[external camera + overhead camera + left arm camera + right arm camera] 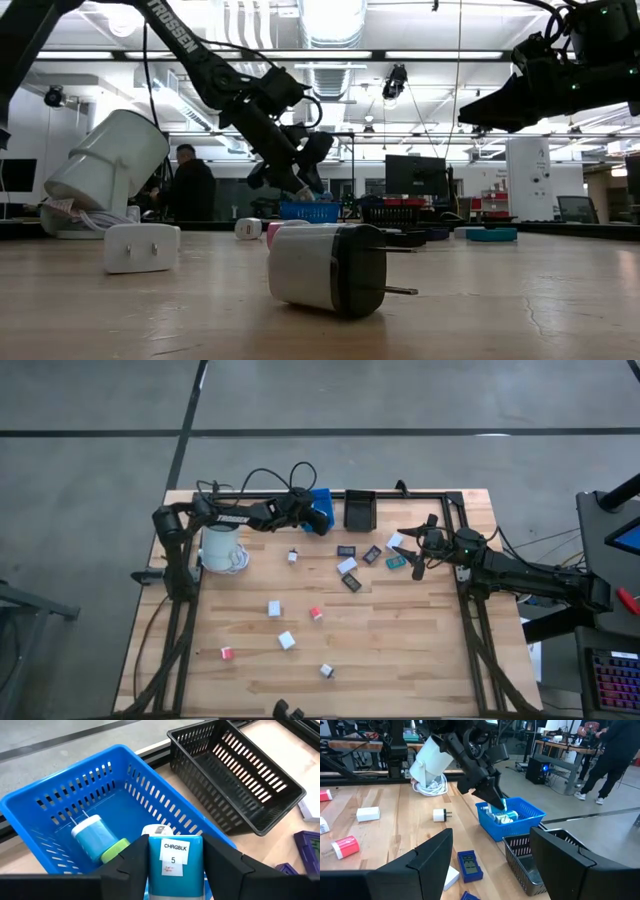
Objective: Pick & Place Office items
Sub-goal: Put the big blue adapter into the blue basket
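Note:
My left gripper (175, 851) is shut on a blue-and-white block (175, 865) with a label reading "CHRGBLK 5". It hangs at the open top of the blue bin (60, 800) at the table's far edge (322, 510). Another blue-white block (95, 836) and a green piece (116, 849) lie on the bin's floor. Small white and red blocks (274, 607) and flat rectangles (352, 582) lie scattered on the table. My right gripper (495, 865) waits open at the table's right side (418, 550), holding nothing. My left gripper pinches the block's two opposite sides (150, 870) between its two fingers (131, 862), the labelled face showing between them. The fingers slant down from the table's left. The block is lifted clear of the table, over the near part of the blue bin (499, 810).
A black bin (358, 508) stands right of the blue one. A white cylinder sits tilted on a stand with a white cable at the table's left. Flat black, white, teal and purple pieces (371, 555) cluster between the bins and my right gripper. People stand in the room beyond.

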Robot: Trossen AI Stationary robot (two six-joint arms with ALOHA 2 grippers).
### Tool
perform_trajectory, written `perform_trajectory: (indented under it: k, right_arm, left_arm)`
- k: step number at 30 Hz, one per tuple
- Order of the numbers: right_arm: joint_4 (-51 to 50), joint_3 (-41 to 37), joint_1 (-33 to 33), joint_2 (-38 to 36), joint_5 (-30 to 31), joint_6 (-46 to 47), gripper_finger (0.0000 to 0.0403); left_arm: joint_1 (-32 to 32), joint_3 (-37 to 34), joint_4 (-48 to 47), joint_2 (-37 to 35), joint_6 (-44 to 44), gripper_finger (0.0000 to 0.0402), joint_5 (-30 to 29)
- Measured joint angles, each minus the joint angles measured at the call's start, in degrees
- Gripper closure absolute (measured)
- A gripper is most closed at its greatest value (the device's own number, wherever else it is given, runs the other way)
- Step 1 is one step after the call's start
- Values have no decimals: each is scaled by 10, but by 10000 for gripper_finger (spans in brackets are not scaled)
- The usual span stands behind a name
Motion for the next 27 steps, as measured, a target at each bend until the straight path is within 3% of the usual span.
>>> perform_trajectory:
  k: [19,27]
  right_arm:
    - [0,0,0,0,0,0,147]
    - [0,0,0,0,0,0,147]
  left_arm:
    - [0,0,0,0,1,238,5]
    - [0,3,0,0,2,195,4]
